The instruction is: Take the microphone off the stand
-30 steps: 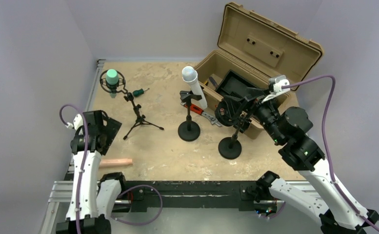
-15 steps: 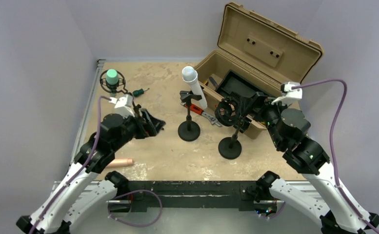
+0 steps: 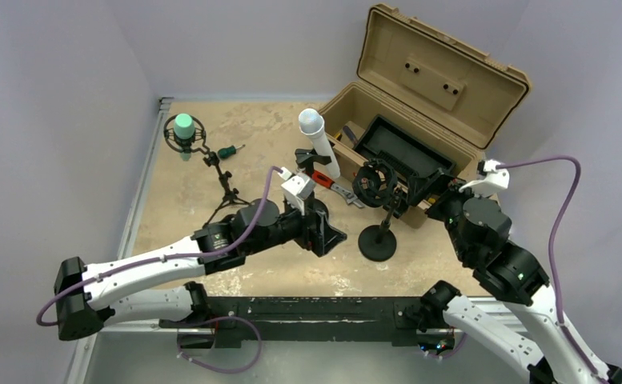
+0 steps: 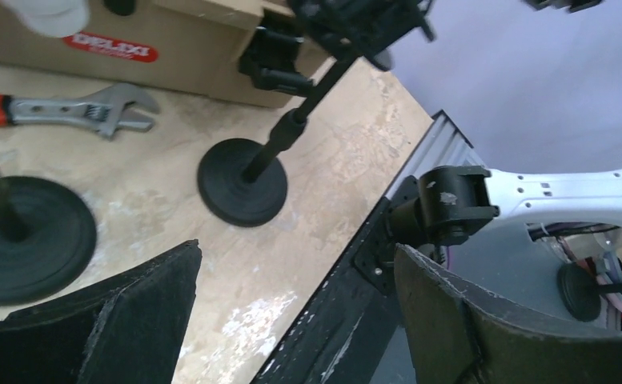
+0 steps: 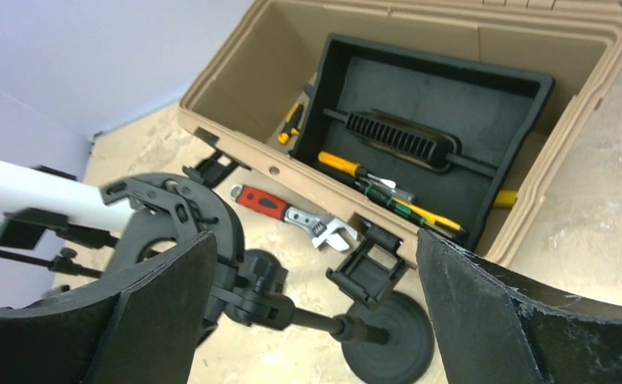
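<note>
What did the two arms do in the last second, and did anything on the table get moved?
The left tool swung from the table's left edge to the middle, now raised by the stand holding the white microphone. The right tool backed off slightly from the empty stand. Both are open, holding nothing. Microphone, stands, wrench and case stayed put.

My left gripper (image 3: 331, 238) sits before the stand (image 4: 27, 232) bearing the microphone (image 3: 317, 140), a second stand (image 3: 378, 240) to its right, the wrench (image 3: 335, 186) behind them, the case (image 3: 419, 120) beyond, a tripod (image 3: 227, 192) far left.
</note>
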Robot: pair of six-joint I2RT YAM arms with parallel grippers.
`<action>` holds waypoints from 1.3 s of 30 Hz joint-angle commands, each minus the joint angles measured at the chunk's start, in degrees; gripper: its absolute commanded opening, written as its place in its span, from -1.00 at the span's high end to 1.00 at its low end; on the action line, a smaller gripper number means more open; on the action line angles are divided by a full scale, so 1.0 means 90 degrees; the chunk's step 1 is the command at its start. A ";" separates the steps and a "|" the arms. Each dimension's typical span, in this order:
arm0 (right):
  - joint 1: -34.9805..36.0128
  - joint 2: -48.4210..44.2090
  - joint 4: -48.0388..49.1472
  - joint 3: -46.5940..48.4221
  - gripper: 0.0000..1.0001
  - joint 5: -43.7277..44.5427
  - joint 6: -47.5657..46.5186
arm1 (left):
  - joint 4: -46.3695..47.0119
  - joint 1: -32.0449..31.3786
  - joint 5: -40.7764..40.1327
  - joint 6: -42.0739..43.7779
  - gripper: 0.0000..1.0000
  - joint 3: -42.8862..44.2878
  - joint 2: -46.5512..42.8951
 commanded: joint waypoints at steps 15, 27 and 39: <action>0.0016 -0.0291 0.0368 -0.0274 -0.60 -0.1208 0.0555 | 0.0790 -0.0621 -0.0209 0.1105 -0.76 0.0721 0.0254; 0.0015 -0.0247 0.0527 -0.0746 -0.30 -0.1382 0.0879 | 0.0551 -0.0622 -0.0360 0.1192 -0.75 0.0577 -0.0007; 0.0011 0.0431 -0.0147 -0.0847 0.01 -0.1189 0.1342 | 0.0263 -0.0619 -0.0541 0.1445 -0.76 0.0467 -0.0461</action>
